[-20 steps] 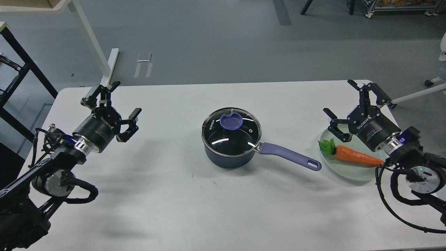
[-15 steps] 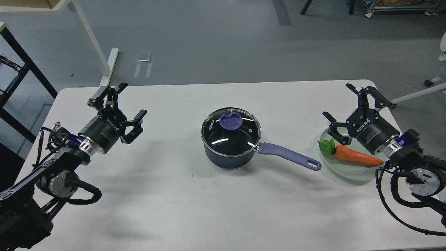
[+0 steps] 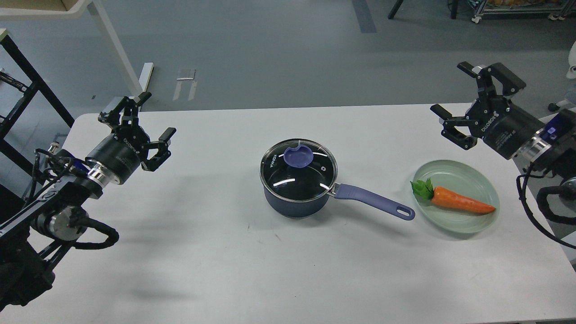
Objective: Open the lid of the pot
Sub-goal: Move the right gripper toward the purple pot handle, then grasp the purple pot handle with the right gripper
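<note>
A dark blue pot [image 3: 294,204] stands in the middle of the white table [image 3: 216,265], its purple handle [image 3: 373,201] pointing right. A glass lid [image 3: 299,169] with a purple knob [image 3: 298,156] sits shut on it. My left gripper [image 3: 145,120] is open and empty, hovering far left of the pot. My right gripper [image 3: 453,92] is open and empty, raised at the far right, above and behind the plate.
A pale green plate [image 3: 468,180] with a toy carrot [image 3: 454,200] lies right of the pot handle. A white table leg [image 3: 114,49] and a black frame [image 3: 27,81] stand on the floor behind the table's left side.
</note>
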Available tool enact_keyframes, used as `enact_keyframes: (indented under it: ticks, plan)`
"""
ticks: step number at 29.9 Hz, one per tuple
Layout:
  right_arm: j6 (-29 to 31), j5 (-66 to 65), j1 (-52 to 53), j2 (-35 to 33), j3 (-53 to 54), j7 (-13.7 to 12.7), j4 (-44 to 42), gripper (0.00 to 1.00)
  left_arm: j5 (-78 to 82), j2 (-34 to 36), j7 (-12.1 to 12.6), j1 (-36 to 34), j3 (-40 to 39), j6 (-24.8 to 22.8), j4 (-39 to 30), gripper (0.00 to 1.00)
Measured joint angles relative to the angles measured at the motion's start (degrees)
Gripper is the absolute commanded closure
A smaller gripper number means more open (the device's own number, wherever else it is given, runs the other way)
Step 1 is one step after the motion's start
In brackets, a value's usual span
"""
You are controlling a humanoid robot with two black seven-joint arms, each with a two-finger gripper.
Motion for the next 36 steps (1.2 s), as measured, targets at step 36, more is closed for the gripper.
enact_keyframes:
  ticks: [36]
  plan:
    - [-20.63, -78.64, 33.25, 14.69, -49.91, 0.01, 6.01, 0.31, 2.05, 0.48, -6.22, -1.58, 1.64, 0.62, -1.59, 0.01]
